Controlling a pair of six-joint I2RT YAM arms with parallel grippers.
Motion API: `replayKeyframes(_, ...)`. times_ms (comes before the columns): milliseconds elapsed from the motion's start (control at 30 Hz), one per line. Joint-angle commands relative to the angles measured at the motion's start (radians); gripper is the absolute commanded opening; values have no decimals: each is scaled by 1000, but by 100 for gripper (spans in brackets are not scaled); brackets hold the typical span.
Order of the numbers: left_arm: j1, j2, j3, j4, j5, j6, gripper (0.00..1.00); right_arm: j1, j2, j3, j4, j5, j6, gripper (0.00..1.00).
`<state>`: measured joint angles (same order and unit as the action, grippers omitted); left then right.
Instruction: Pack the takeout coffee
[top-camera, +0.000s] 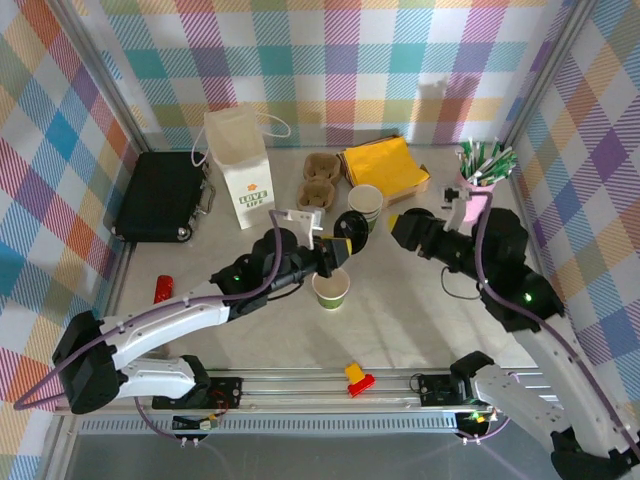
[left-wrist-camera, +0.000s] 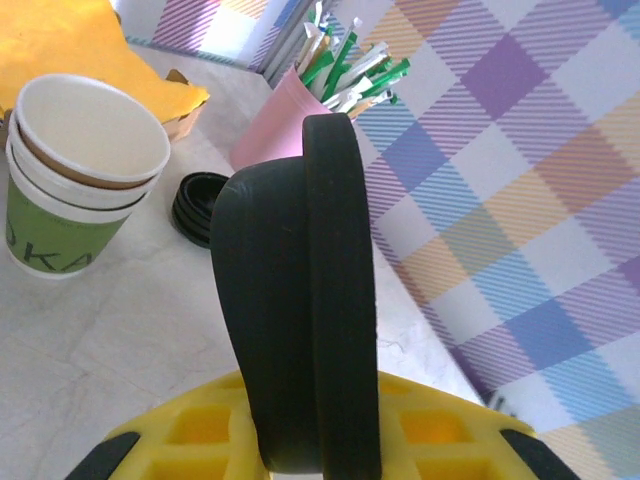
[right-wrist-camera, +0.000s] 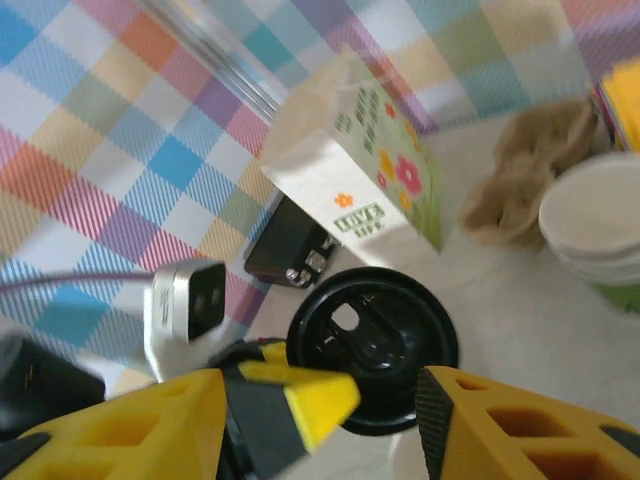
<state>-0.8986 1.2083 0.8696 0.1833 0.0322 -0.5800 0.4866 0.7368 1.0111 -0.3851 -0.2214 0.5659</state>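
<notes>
My left gripper (top-camera: 338, 250) (left-wrist-camera: 305, 450) is shut on a round black lid (top-camera: 351, 226) (left-wrist-camera: 300, 300), which stands on edge between its yellow fingers. Just below it on the table stands a lidless cream-and-green cup (top-camera: 331, 290). My right gripper (top-camera: 396, 223) (right-wrist-camera: 340, 440) faces the flat side of the same lid (right-wrist-camera: 385, 345), its fingers open and clear of it. One left-gripper finger shows across the lid's lower left edge. The takeout coffee is that cream-and-green cup.
A stack of lidless cups (top-camera: 365, 203) (left-wrist-camera: 75, 180), spare black lids (left-wrist-camera: 198, 205) and a pink cup of sticks (top-camera: 478, 175) stand behind. A white paper bag (top-camera: 240, 165), brown cup carrier (top-camera: 318, 185), yellow napkins (top-camera: 385, 162) and black case (top-camera: 160, 195) line the back.
</notes>
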Motion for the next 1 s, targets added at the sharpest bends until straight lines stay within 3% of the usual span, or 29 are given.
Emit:
replayKeyframes(0, 47, -46, -24, -57, 141, -128, 10, 7, -65, -89, 63, -57, -358, 56)
replayKeyframes(167, 87, -95, -22, -164, 187, -244, 11, 17, -135, -164, 60, -40, -616, 53)
replayKeyframes(300, 112, -127, -18, -237, 220, -335, 11, 34, -143, -203, 134, -65, -715, 45)
replayKeyframes(500, 124, -217, 4, -418, 141, -428, 9, 201, -64, -245, 185, 148, -925, 47)
replayKeyframes(667, 141, -304, -29, -452, 95, -513, 9, 380, 36, -242, 208, 327, -1119, 53)
replayKeyframes(800, 156, -323, -37, -545, 86, -599, 10, 446, 95, -250, 286, 354, -1180, 55)
replayKeyframes(967, 168, -321, -64, -503, 134, -676, 10, 532, 170, -286, 433, 367, -1282, 55)
